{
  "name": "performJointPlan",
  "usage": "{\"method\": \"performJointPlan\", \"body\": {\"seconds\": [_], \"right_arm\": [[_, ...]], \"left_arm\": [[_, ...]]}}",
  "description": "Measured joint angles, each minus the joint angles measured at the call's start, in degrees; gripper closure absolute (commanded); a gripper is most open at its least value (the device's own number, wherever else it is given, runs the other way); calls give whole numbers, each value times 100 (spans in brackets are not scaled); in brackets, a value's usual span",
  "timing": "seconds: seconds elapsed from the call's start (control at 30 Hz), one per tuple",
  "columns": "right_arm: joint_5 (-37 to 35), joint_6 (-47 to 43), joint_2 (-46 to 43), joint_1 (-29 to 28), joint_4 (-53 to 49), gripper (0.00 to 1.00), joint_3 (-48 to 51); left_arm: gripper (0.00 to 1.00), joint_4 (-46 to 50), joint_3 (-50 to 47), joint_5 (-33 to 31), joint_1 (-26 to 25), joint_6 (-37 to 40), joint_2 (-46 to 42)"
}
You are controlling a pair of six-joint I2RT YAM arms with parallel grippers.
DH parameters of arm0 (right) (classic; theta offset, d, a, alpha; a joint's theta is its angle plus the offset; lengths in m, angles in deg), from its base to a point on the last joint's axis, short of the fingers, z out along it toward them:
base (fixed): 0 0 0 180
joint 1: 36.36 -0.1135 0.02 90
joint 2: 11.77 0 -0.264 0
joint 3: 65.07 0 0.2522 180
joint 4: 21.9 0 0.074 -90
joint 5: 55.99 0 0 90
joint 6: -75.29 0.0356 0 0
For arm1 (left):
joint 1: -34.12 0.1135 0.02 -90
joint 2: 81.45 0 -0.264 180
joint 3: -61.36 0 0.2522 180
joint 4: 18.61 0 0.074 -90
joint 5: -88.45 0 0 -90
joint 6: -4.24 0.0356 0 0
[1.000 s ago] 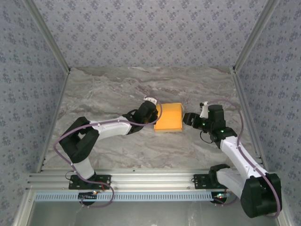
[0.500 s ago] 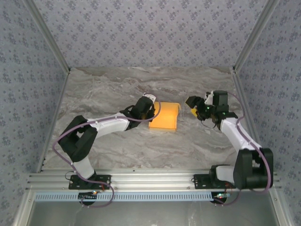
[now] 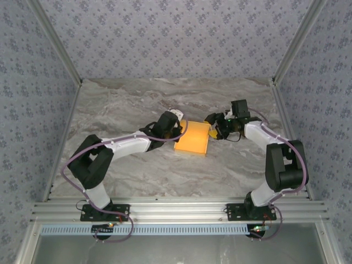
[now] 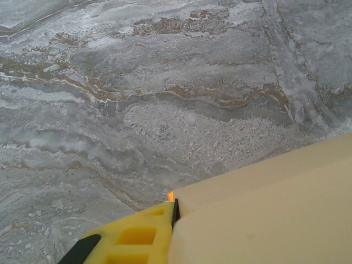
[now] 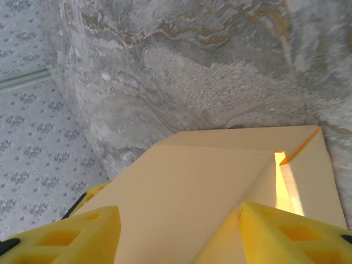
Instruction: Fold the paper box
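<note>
The paper box (image 3: 191,140) is a shallow yellow-orange card box lying mid-table, its right wall raised. My left gripper (image 3: 176,129) sits at its left edge. In the left wrist view one yellow finger (image 4: 132,239) presses its black pad against the pale card wall (image 4: 275,209); the other finger is hidden behind the card. My right gripper (image 3: 213,126) is at the box's far right corner. It stands open, its two yellow fingers (image 5: 60,236) spread wide over the box panel (image 5: 192,187), near a folded inner corner.
The marble table (image 3: 137,104) is enclosed by patterned walls at the left, back and right. An aluminium rail (image 3: 176,212) carrying both arm bases runs along the near edge. Bare marble lies in front of and behind the box.
The right arm swung away from the box's right side and now reaches in at its far right corner. The box shifted slightly left with the left gripper.
</note>
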Motion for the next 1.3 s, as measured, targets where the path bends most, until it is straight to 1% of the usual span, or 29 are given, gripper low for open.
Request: {"method": "performJointPlan", "body": {"seconds": [0.13,0.27,0.47,0.63,0.97,1.03,1.1,1.2,1.23,1.3], "right_arm": [[-79,70,2,-162,-96,50,-4],[-162,68,17,-232,-168,51,-2],[-284,-116,50,-245,-330,51,-4],[-387,-330,50,-271,-511,50,-2],[-577,-455,50,-391,-573,56,94],[-619,-452,50,-437,-568,57,162],[-660,-452,50,-466,-568,58,214],[-756,-452,50,-485,-551,61,260],[-791,-455,50,-485,-546,62,271],[-892,-472,50,-485,-551,64,284]], "left_arm": [[82,-184,-26,72,111,-275,0],[81,-522,-186,219,177,-544,-7],[81,-627,-356,321,175,-595,-7],[79,-990,-713,411,153,-710,-7],[74,-1727,-1456,575,98,-1204,-35],[71,-1873,-1554,684,96,-1259,-63],[65,-1974,-1582,826,94,-1287,-68],[48,-2229,-1703,1056,96,-1388,-83],[44,-2391,-1805,1134,96,-1453,-118],[40,-2673,-2041,1311,103,-1578,-223]]}}
